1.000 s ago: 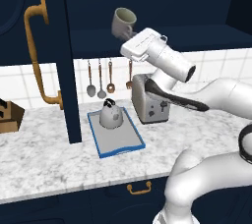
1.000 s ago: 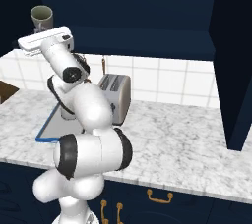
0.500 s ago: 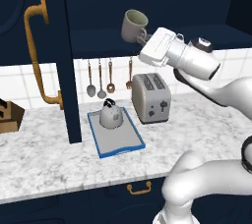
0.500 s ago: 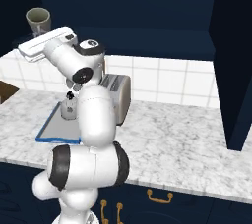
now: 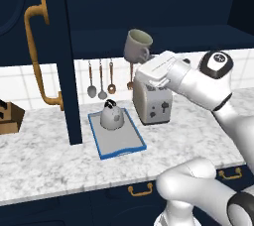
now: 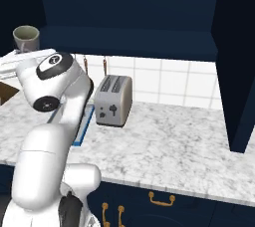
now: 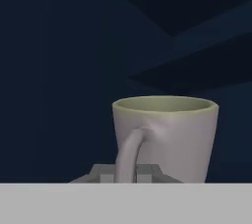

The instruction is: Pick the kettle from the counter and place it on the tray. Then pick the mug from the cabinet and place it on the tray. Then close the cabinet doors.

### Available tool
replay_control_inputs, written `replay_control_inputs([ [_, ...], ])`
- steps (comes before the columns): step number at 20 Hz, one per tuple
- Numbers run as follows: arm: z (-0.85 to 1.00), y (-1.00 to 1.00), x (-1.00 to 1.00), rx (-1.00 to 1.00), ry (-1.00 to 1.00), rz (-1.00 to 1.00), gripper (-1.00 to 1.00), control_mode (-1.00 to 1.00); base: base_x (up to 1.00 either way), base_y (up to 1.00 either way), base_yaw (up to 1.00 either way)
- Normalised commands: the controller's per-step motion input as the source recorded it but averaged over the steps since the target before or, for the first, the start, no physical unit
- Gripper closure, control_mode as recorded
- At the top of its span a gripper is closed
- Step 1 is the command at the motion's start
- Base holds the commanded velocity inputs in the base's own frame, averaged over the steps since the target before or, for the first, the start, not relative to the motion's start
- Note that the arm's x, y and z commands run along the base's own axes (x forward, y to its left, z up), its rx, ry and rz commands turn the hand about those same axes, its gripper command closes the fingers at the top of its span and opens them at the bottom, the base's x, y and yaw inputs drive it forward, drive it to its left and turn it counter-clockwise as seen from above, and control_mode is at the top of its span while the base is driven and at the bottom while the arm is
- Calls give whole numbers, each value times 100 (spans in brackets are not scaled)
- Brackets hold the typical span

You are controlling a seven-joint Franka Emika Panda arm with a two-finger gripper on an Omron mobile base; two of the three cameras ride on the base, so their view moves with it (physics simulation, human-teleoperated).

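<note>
The claw (image 5: pixel 138 64) holds the mug (image 5: pixel 137 45) up in the air, clamped on its handle. The mug sits upright, out in front of the dark cabinet (image 5: pixel 163 7) and above the toaster (image 5: pixel 153 103). From the hand camera the mug (image 7: pixel 165 137) fills the lower middle, handle toward the camera, with the navy cabinet behind it. In the right base view the mug (image 6: pixel 26 38) shows at the far left, above the arm's white hand.

On the table (image 5: pixel 44 158) the tray (image 5: pixel 119 143) lies left of the toaster and just beside it. The kettle (image 5: pixel 110 114) stands on the far half of the tray, its black knob up. An open cabinet door (image 5: pixel 64 56) with a curved brass handle (image 5: pixel 38 56) hangs left of the tray. Four utensils (image 5: pixel 101 79) hang on the tiled wall behind the kettle. A wooden box (image 5: pixel 10 117) sits at the far left of the table.
</note>
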Motion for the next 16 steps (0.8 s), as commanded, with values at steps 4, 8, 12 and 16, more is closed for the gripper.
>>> replay_control_inputs([
  [4,-48,-47,-29,-3,17,31,100,-100,0,0,0],
  [8,-54,-34,1,-11,36,41,100,-100,0,0,0],
  [12,-58,-3,2,-10,29,17,100,-100,0,0,0],
  [16,-42,37,0,-2,12,-18,100,-100,0,0,0],
])
